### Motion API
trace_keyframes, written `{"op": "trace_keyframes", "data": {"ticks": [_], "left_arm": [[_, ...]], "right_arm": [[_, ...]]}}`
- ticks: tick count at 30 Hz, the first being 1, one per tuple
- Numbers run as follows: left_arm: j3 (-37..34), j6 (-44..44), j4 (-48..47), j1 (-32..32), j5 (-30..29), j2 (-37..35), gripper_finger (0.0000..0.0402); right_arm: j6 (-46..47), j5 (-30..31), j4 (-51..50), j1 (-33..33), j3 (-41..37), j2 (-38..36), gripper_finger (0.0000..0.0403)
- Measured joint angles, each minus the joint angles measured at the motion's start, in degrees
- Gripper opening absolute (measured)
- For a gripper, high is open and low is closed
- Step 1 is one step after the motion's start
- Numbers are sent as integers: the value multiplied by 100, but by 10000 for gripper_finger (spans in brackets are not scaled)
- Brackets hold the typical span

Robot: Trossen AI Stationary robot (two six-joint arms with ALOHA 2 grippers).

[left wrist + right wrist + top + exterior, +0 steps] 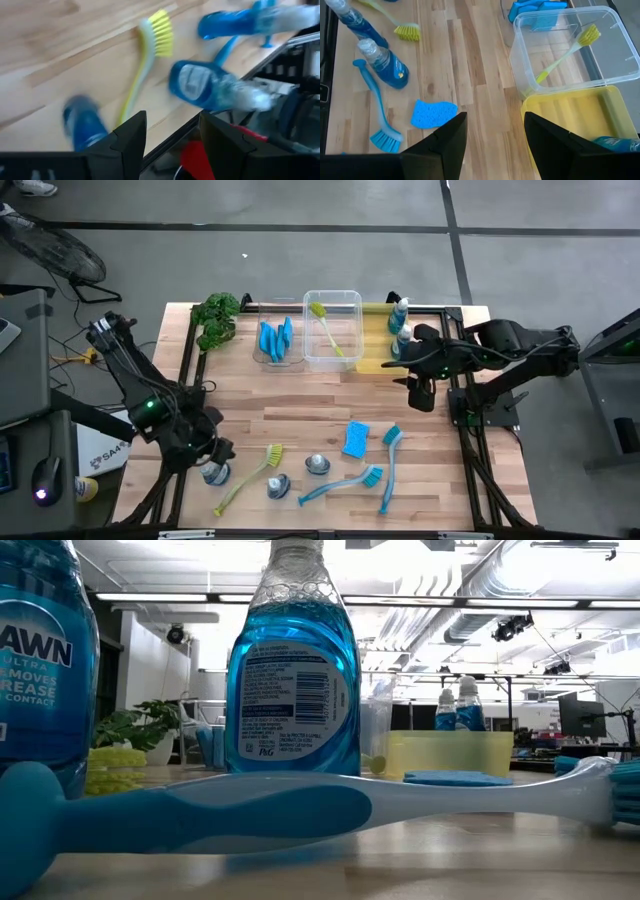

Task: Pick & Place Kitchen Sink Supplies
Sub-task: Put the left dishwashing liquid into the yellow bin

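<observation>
Nearest you, along the wooden table's [300,430] front edge, three blue-liquid bottles [318,465] with grey caps stand on the pale planks, their clear plastic showing the soap inside. Beside them lies a yellow-green dish brush [247,477] with a slim curved handle and stiff bristles, and to its right two blue dish brushes [342,483] lie close together, smooth moulded handles ending in short bristle heads. A flat blue sponge [356,438] with wavy edges lies just behind them. Your left gripper [205,452] hangs over the front-left corner, right by the leftmost bottle, its dark fingers spread apart and holding nothing. Farther back, your right gripper [421,393] hovers over the right side near the bins, fingers likewise parted and empty. At the far edge, a small clear bin holds several blue sponges [276,340] standing on edge. Next to it, a larger clear plastic bin [333,330] holds another yellow-green brush [329,329] lying diagonally. A ribbed yellow bin [378,338] at the right holds two more bottles [400,325]. A green leafy plant [215,317] lies at the far left.
</observation>
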Motion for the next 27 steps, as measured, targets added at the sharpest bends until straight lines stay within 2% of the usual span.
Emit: {"op": "trace_keyframes", "data": {"ticks": [8, 16, 24, 27], "left_arm": [[0, -557, -310, -1, 1087, -2, 179], [419, -798, -832, -1, 1275, -7, 179], [584, -1142, -1038, -1, 2147, 194, 179], [584, -1165, -952, -1, 2277, 349, 179]], "right_arm": [[6, 2, 3, 0, 0, 0, 190], [-13, 4, 5, 0, 0, 0, 190], [-52, 7, 5, -1, 0, 0, 191], [-55, 7, 5, 0, 0, 0, 190]]}}
